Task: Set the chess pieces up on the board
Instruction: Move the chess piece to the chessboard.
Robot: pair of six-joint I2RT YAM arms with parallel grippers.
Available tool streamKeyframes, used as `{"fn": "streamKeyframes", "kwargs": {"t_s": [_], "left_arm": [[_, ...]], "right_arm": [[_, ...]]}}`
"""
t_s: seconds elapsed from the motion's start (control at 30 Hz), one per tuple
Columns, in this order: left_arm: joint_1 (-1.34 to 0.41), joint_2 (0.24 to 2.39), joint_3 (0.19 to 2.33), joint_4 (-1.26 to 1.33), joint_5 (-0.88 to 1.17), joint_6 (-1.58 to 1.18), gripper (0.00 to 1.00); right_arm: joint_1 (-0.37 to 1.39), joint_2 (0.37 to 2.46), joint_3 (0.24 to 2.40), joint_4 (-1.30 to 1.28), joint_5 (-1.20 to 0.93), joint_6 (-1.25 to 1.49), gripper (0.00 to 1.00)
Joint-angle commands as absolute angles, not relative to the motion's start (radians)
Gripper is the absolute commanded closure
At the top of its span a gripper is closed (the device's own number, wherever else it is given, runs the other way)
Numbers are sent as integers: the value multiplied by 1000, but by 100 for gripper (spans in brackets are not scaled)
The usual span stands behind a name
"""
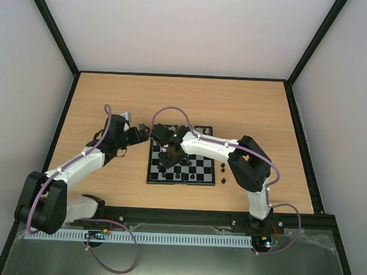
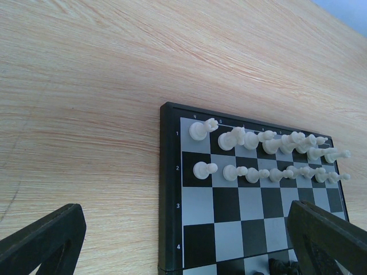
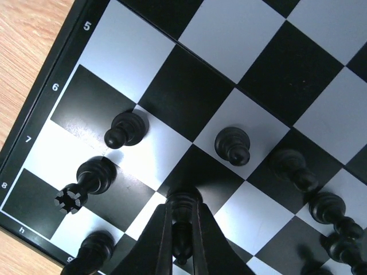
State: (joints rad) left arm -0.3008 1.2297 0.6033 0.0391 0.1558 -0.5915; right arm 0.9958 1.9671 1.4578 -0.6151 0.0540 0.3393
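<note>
Right gripper clamped on a black piece, rook left of it, left gripper wide open, empty, board just ahead

A light wood-grain tabletop is enclosed by pale walls on the left, far and right. A black frame and a white slotted strip are seen along the near edge.

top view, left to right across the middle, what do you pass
left hand → board → loose black pieces just off its right edge
</note>
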Motion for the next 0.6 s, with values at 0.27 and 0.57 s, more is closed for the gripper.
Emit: {"fn": "streamKeyframes", "kwargs": {"t_s": [0.27,0.57], "left_arm": [[-301,1225,617,39,149,-585,1],[-300,1223,617,38,147,-584,0]], "right_arm": [[1026,1882,1397,-697,43,352,99],[1070,1893,1402,-695,29,365,99]]}}
